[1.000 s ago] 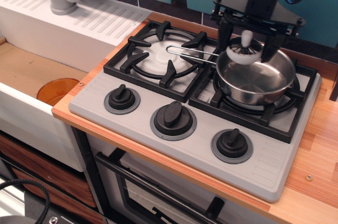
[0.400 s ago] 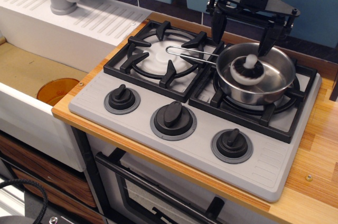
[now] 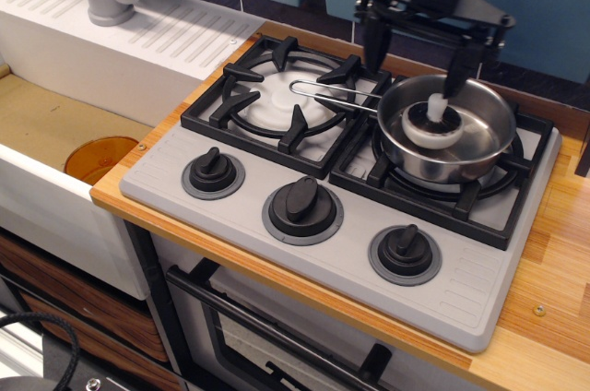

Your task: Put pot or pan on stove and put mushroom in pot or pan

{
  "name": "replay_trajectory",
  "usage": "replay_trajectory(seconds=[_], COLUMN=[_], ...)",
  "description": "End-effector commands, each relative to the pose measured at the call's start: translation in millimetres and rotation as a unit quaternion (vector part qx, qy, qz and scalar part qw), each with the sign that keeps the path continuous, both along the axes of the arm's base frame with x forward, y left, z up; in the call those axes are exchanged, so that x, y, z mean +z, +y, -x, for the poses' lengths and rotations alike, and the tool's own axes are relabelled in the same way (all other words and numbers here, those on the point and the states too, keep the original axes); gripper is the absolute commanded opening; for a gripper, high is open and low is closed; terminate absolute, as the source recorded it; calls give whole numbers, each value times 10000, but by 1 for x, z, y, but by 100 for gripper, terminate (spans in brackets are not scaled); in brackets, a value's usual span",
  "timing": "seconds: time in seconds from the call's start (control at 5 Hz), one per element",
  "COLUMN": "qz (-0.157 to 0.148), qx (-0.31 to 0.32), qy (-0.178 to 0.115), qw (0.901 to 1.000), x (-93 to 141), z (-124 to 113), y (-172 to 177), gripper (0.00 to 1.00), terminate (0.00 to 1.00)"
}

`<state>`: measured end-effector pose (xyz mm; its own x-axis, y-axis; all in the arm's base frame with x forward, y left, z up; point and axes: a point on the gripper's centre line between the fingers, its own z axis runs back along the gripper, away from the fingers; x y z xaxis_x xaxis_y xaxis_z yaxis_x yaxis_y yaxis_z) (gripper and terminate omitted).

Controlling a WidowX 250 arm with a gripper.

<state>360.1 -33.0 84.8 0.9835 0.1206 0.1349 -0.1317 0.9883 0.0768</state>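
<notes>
The saucepan [image 3: 461,137] is glossy, mirror-bright steel. The cooktop [image 3: 369,253] looks like matt grey plastic with black grates [image 3: 286,100]. It sits on a smooth wood-grain counter [image 3: 553,317].

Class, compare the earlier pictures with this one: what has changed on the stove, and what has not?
The mushroom, earlier held above the saucepan, was let go and now lies inside it. The pincer opened and moved slightly at the same height. The saucepan stayed on the right burner of the stove.

No legible text, label, brand, number or sign is found anywhere in the frame, the stove [image 3: 304,253] surface included.
</notes>
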Motion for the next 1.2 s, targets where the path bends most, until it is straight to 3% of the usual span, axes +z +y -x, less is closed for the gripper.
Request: replay_trajectory(seconds=[0.0, 0.4, 0.6, 0.8, 1.0], qz=[232, 432, 208, 208, 208], qx=[-417, -422, -313, -313, -313], qy=[-585, -746, -804, -804, -804], qw=[9971, 9954, 9961, 9961, 9961], x=[27, 12, 13, 13, 13], z=[-21, -31, -34, -34, -34], y=[48, 55, 53, 53, 53], gripper=[100, 100, 100, 100, 100], terminate=[0, 0, 0, 0, 100])
